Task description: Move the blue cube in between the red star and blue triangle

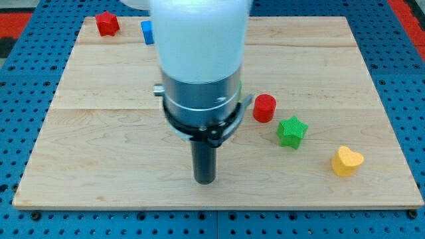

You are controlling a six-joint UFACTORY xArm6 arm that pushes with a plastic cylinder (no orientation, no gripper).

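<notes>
**Robot rod standing near the bottom edge of a wooden worktop with coloured blocks**

A pale wooden worktop (99, 153) fills most of the view, resting on a blue pegboard surface (20, 219). The largest thing on show is the robot arm (199, 60), a wide white and grey cylinder that covers the middle of the worktop from the top edge down. It ends in a straight dark rod. There is no hand on this arm, so nothing opens, closes or holds; no block is touching the rod. My tip (204, 181) rests on bare wood close to the bottom edge, about midway along it, well apart from every block.

Toward the right edge, three blocks run in a slanting line down toward the bottom right corner: a red cylinder (264, 108), then a green star (291, 131) just beside it, then a yellow heart (346, 161) nearest that corner.

Near the top left corner sits a red star (106, 24). The blue cube (147, 31) lies along the top edge a little to the right of the red star, only partly visible because the arm covers its right side. The blue triangle cannot be seen; the arm blocks that part of the worktop.
</notes>
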